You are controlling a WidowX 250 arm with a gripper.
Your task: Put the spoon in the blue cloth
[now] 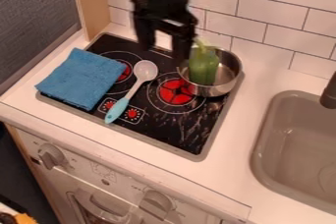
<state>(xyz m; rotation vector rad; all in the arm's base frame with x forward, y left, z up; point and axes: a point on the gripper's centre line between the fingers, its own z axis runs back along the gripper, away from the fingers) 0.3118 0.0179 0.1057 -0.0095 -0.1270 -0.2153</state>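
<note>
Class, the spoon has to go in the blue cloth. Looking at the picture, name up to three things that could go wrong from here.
The open gripper appears near the pot, so coming down it might bump the pot or the green vegetable in it.
The spoon lies flat on the stove, so the grip may slip.
The spoon is long and the cloth small, so it might overhang and tip off.

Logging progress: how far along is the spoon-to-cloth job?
Done: nothing visible yet; the spoon lies on the stove, right beside the blue cloth. In hand: nothing; the gripper hangs open above the stove. Left: grasp, lift, place on cloth.
</note>
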